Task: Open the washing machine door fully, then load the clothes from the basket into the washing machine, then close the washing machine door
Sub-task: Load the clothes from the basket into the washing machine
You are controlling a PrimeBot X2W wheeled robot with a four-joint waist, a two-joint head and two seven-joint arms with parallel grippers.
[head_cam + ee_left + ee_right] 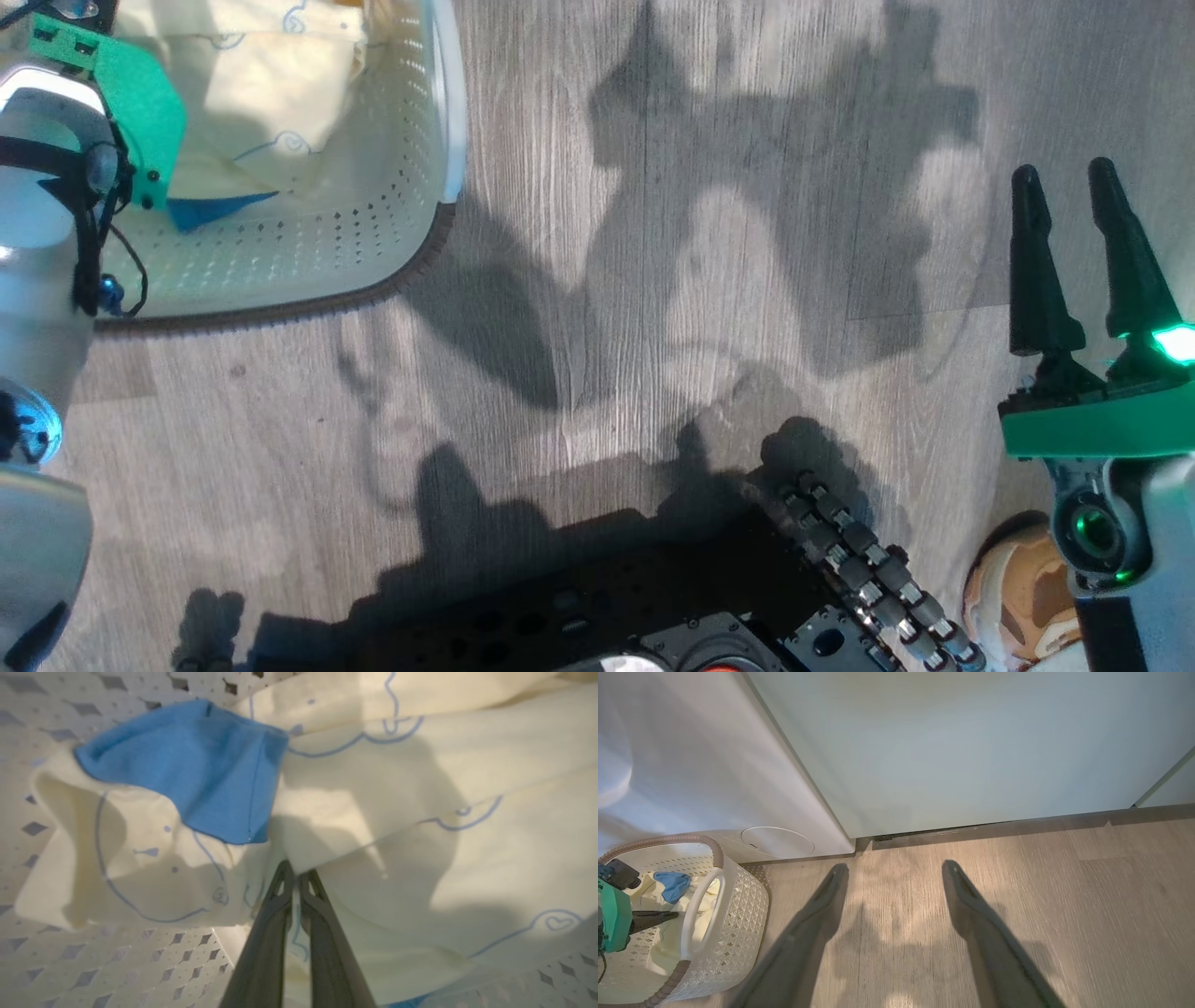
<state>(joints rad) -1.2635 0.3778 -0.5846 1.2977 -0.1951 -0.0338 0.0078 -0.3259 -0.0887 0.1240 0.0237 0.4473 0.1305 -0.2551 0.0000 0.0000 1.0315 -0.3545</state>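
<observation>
The left gripper (295, 873) is seen with its two long dark fingers drawn almost flat together, and a fold of the pale yellow soft clothes (420, 793), printed with thin blue outlines, is pinched at their tips. Just beyond the tips and to their left in the left wrist view, a bright blue fabric trim piece (196, 765) is laid against the yellow cloth. The garments are enclosed by the small cream plastic basket (70, 952) with perforated walls, whose patterned surface is seen beneath the fingers and to either side of them. The right gripper (895, 867) is held wide apart, with nothing between its fingers, over the grey wood-grain floor (1064, 905), on which its shadow is cast. To the left of this gripper, well apart from it, the basket is set on the floor, and its brown rim (668, 839) and one white loop handle (698, 910) are shown in the right wrist view, with the other arm's dark fingers lowered inside among the clothes. Farther on, just behind the basket, the lower front of the big white washing machine (691, 765) is seen, with a round flush cover (777, 841) set low in it. Straight ahead of the right gripper's tips, a pale green flat cabinet door (971, 742) is seen standing directly beside the machine.
</observation>
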